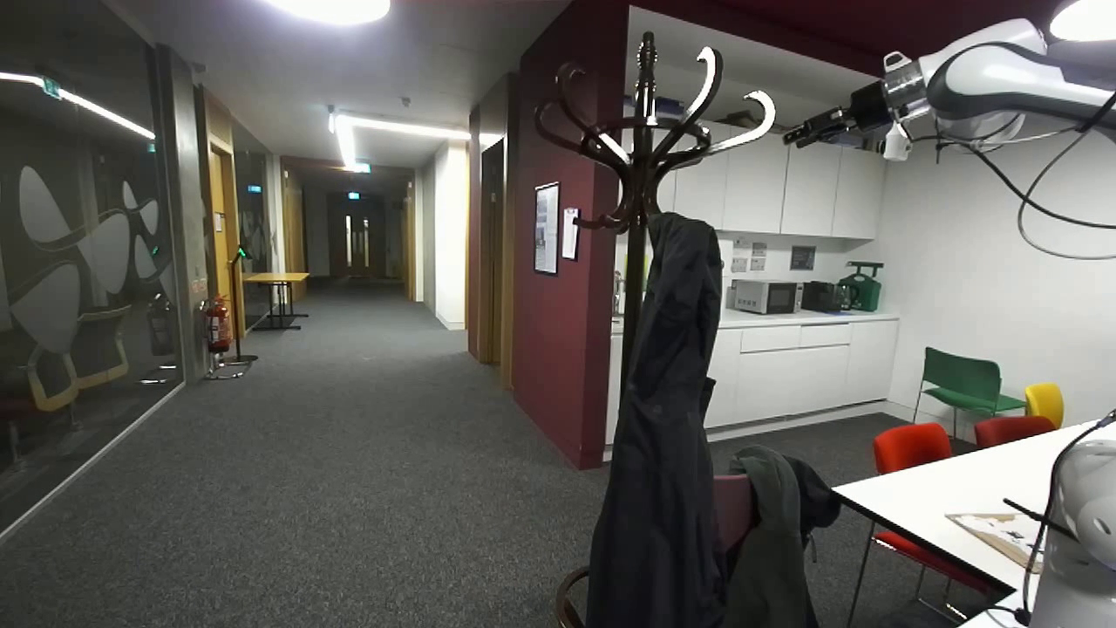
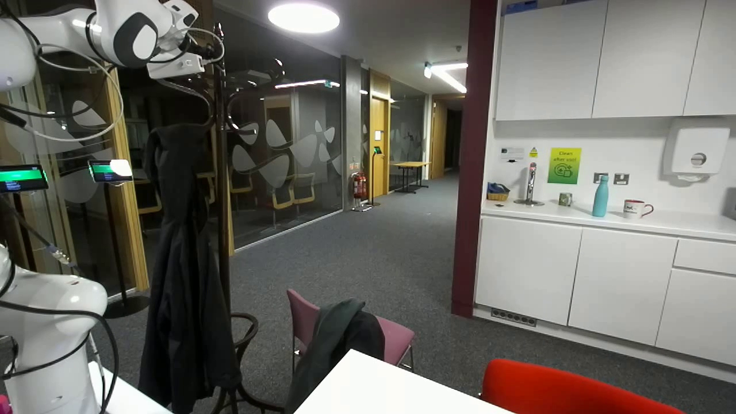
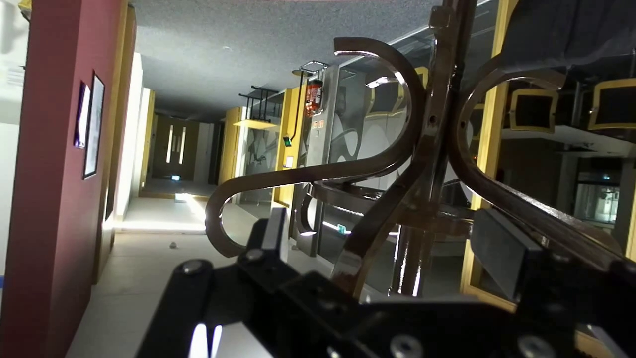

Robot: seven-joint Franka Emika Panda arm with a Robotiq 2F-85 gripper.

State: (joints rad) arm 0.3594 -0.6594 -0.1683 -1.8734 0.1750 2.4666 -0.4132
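My gripper [image 1: 793,138] is high up at the right of an exterior view, level with the top of a dark brown wooden coat stand [image 1: 643,166]. In the wrist view, which is upside down, the black fingers [image 3: 387,243] are wide apart and hold nothing. The stand's curved hooks and pole [image 3: 427,169] show beyond and between the fingers; I see no clear contact. A dark coat [image 1: 663,392] hangs from the stand, and it also shows in an exterior view [image 2: 184,247] and at the wrist view's upper right [image 3: 586,30]. The fingertips are hard to make out in an exterior view.
A white table [image 1: 968,488] stands below the arm, with a brown-and-white flat piece [image 1: 1003,532] on it. A red chair [image 1: 911,449] and a mauve chair with a jacket [image 2: 397,339] stand beside it. White wall cabinets [image 1: 811,192] and a maroon wall [image 1: 558,349] are behind.
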